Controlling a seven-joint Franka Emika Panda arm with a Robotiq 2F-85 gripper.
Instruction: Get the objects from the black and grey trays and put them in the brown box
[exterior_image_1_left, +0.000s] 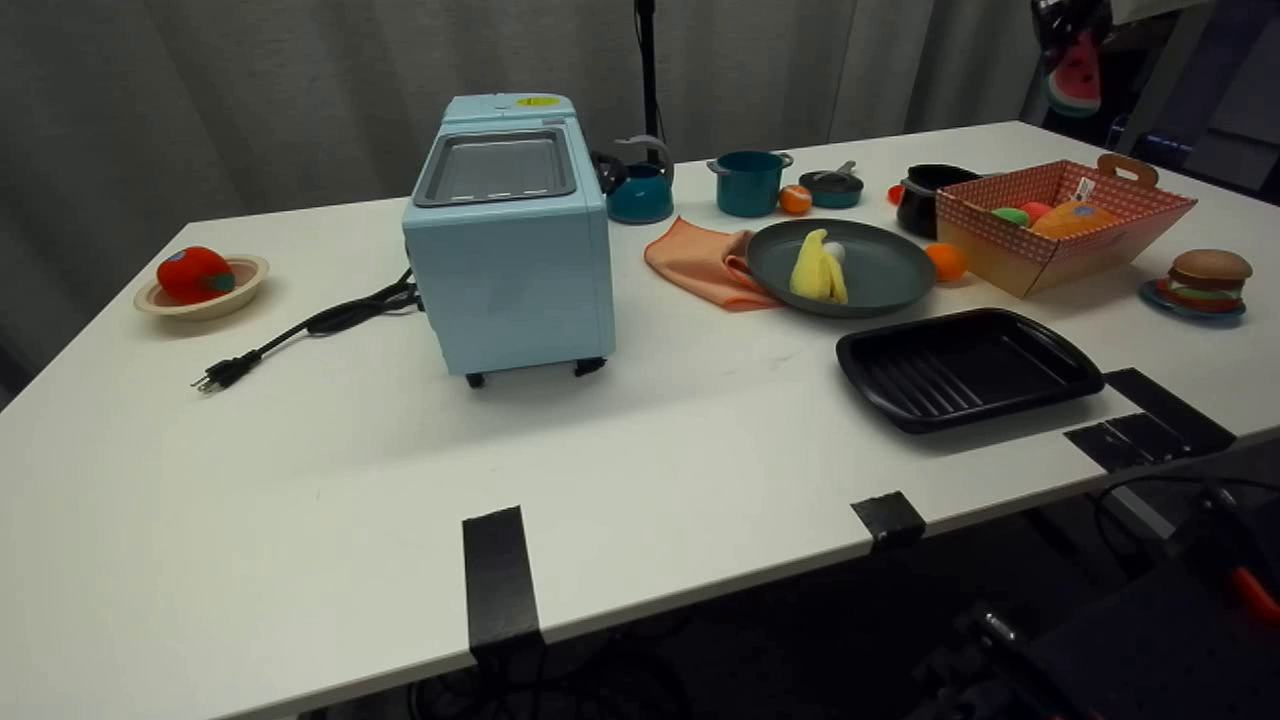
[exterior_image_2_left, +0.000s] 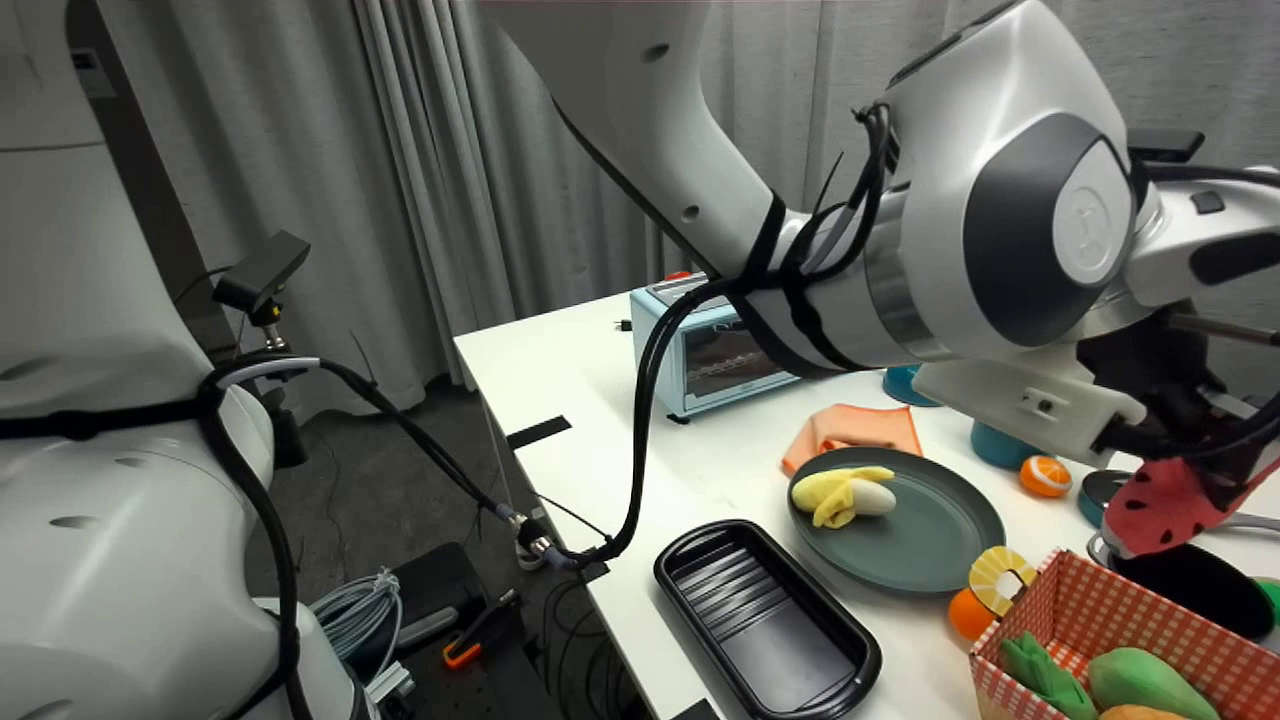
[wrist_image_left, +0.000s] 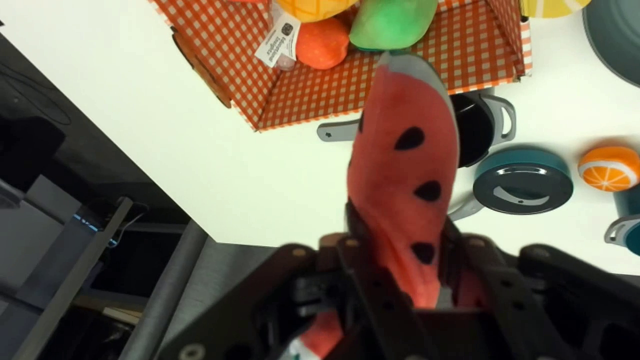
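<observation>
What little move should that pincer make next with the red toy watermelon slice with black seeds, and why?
Probably a small sideways shift toward the middle of the brown cardboard box with red-checked lining, before lowering: the pincer grips the watermelon slice in midair, and the wrist view shows it overlapping the box's edge and the black pot with a grey handle.

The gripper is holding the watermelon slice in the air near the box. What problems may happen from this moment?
The gripper pinches a watermelon slice that looks soft, so it might slip. Released too early, it could land in the black pot beside the box. Inside the box, it may rest unevenly on the green fruit and roll out.
</observation>
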